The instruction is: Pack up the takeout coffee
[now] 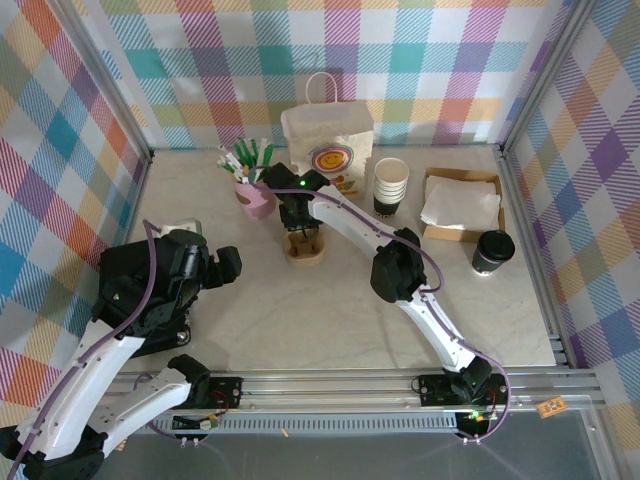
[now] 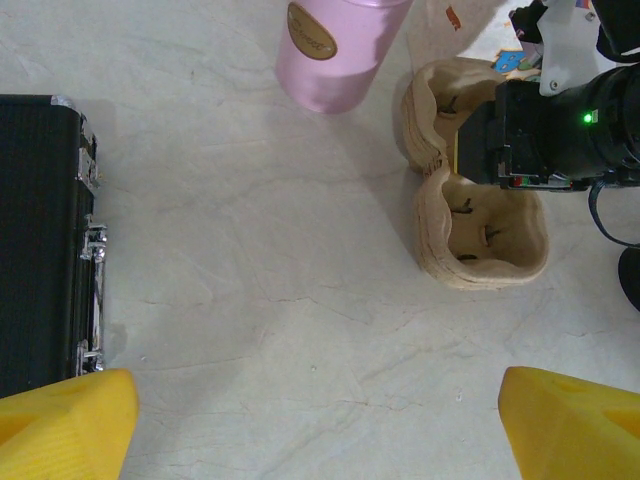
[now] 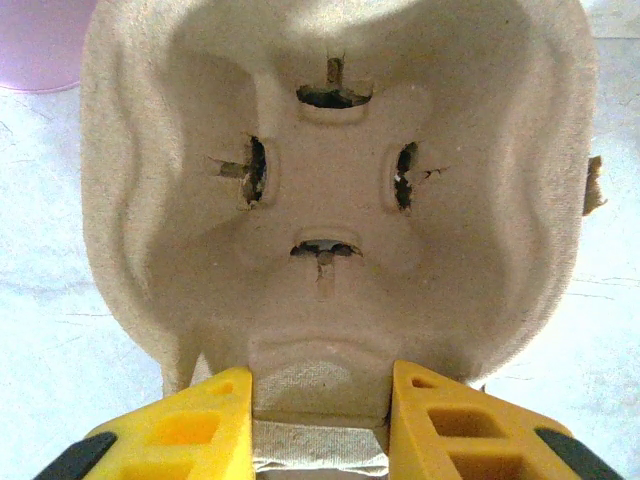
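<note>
**Risks (judged)**
- Paper bag [image 1: 328, 140]: stands upright just behind the work. It is soft-sided, so a swinging arm could tip it or fold its mouth shut.
- Pulp carrier [image 3: 330, 150]: the right gripper [image 3: 320, 400] has its yellow fingers pressed on either side of the carrier's middle wall, clamped on it. Pulp is light and weak. A lift by one thin wall may tear it or let it pivot. The pink pen cup [image 1: 255, 195] just beside it could get knocked.
- Takeout coffee [image 1: 493, 250]: upright and lidded at the table's right side, near the napkin tray [image 1: 462, 205] and well apart from the carrier. Too hard a squeeze could pop the lid.
- Left gripper [image 2: 318, 425]: hangs with its fingers wide apart, holding nothing. A black case [image 2: 40, 240] lies at the left of its view.

**Room**
- Plaid cloth walls [image 1: 60, 150] on three sides.
- Pale marbled table [image 1: 300, 320], flat and probably slick, so the carrier may slide.
- Aluminium rail [image 1: 350, 380] along the near edge.
</note>
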{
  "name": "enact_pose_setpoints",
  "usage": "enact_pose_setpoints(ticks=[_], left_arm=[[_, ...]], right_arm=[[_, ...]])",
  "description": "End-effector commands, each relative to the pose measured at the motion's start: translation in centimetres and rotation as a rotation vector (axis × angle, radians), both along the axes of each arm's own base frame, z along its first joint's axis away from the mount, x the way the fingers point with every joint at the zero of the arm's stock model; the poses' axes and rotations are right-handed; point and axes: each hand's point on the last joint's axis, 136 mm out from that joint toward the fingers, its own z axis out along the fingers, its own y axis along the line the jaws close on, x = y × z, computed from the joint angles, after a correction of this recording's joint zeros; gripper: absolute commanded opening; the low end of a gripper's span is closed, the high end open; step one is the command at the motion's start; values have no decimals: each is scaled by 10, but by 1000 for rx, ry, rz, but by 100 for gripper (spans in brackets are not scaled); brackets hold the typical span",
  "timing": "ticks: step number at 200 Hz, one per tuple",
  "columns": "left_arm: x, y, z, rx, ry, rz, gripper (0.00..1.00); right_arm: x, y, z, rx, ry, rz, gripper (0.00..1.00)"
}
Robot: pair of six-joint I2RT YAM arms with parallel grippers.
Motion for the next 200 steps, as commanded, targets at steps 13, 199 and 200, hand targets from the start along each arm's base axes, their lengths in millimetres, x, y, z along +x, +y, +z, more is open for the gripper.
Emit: enact_pose_setpoints(ticks=[13,199,200], left_arm=[[0,4,1,-12,-11,21,93],[17,-7,-9,-27,-3,34,93],[17,-7,-9,-27,-3,34,93]], right_arm=[[-10,-3,34,17,-31,1,27],[-15,-1,47,147,0,26,0],[-15,-1,47,147,1,25,0]])
